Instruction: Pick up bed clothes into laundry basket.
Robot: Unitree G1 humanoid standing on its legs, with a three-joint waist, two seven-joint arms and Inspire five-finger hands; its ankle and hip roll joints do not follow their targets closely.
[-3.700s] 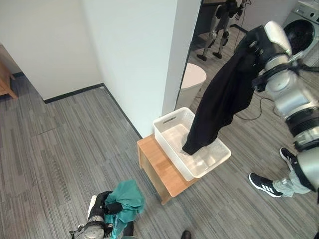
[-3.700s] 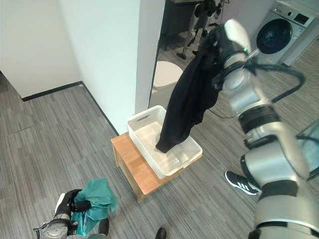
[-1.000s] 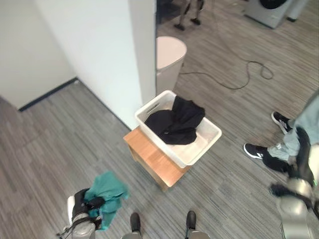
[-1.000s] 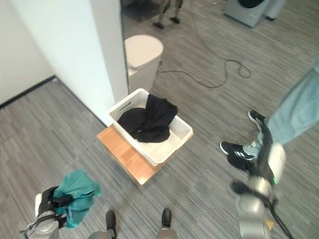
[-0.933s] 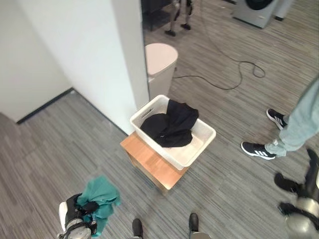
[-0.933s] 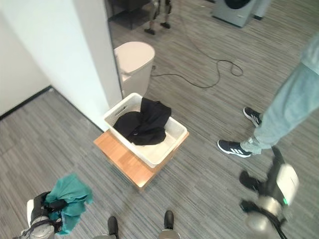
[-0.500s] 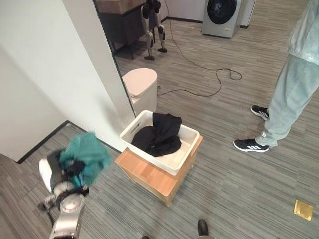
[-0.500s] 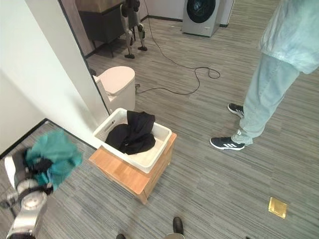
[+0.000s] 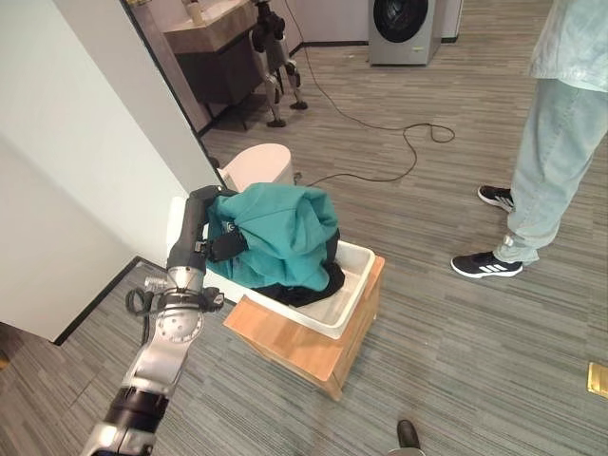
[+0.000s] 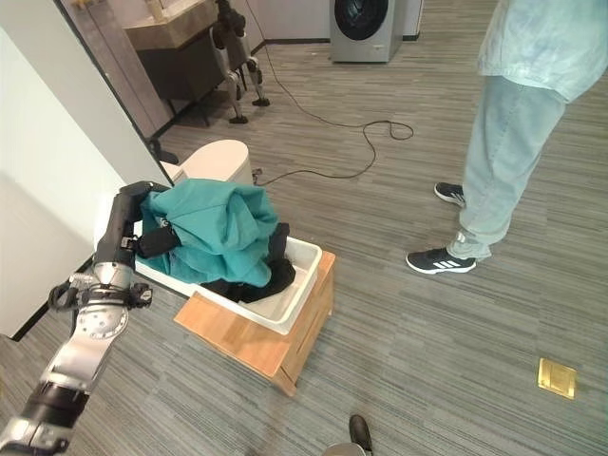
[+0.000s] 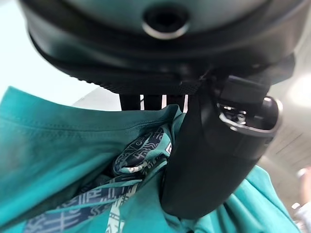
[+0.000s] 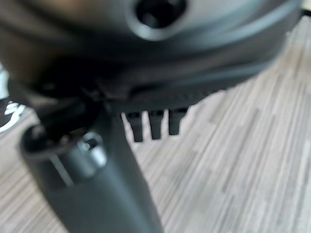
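My left hand [image 9: 220,242] is shut on a bunched teal garment [image 9: 280,233], holding it over the near-left part of the white laundry basket [image 9: 353,285]. The cloth droops onto the basket's left rim. Beneath it a black garment [image 9: 318,285] lies in the basket. The left wrist view has the thumb [image 11: 214,160] pressed into patterned teal cloth [image 11: 58,145]. The basket sits on a low wooden stool [image 9: 304,347]. In the right wrist view my right hand [image 12: 92,179] hangs above striped floor with relaxed fingers and nothing in it.
A person in pale trousers [image 9: 556,161] stands to the right. A pale toilet stands behind the basket beside the white wall corner [image 9: 95,142]. A black cable [image 9: 399,152] trails on the floor towards a washing machine [image 9: 404,28]. Another robot's legs [image 9: 271,47] stand far back.
My left arm has swung the teal garment up and right from beside the stool to over the basket. The camera has shifted a little too.
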